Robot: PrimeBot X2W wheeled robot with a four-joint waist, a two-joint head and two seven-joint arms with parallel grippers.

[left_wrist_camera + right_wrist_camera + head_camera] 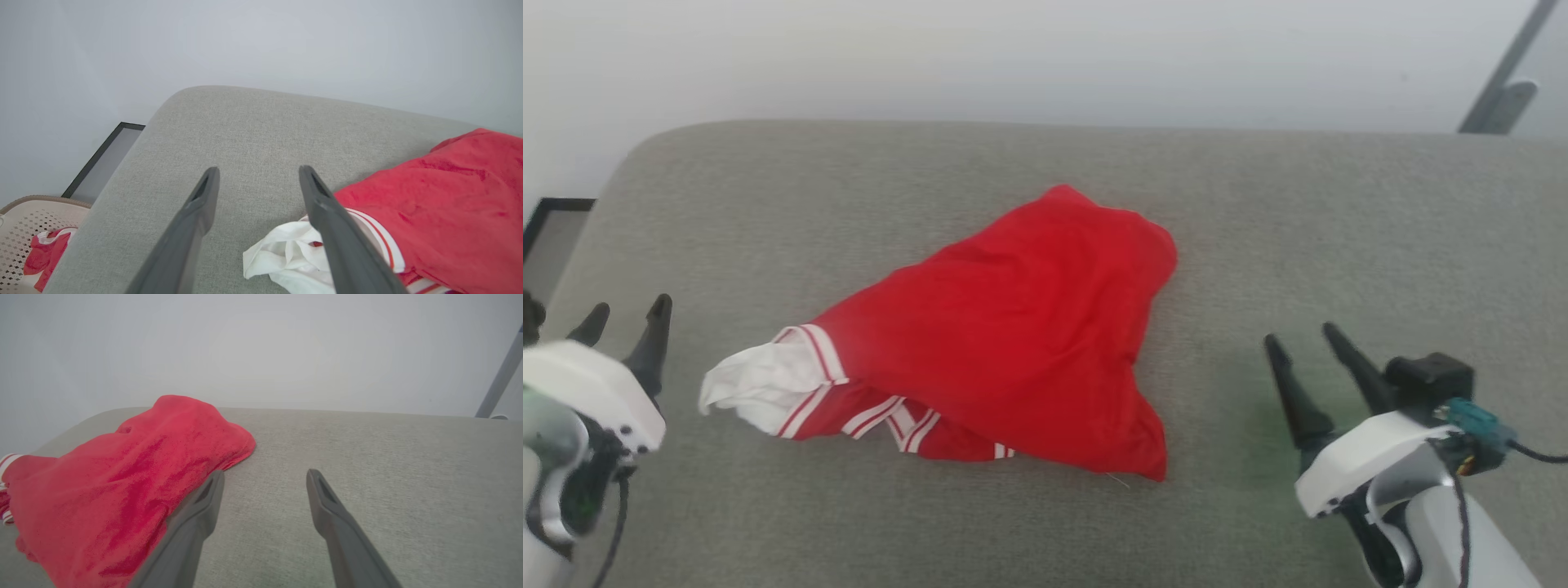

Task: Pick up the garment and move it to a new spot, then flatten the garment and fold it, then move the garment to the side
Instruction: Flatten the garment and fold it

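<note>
The garment [1013, 327], a bright red T-shirt with white sleeves and striped trim, lies crumpled in a heap on the middle of the grey cushioned surface [1339, 212]. A white sleeve [756, 392] sticks out at its left end. My left gripper [627, 317] stands open to the left of that sleeve, apart from it. In the left wrist view the sleeve [282, 257] lies just right of the open left gripper [258, 175]. My right gripper [1303, 339] stands open to the right of the shirt, holding nothing. In the right wrist view the garment [114, 490] lies left of the right gripper [265, 475].
A pale perforated basket [24, 220] with more red and white cloth [45, 255] in it stands beyond the surface's left edge. A dark frame [547, 214] sits at the left. A grey post [1503, 77] leans at the back right against the white wall.
</note>
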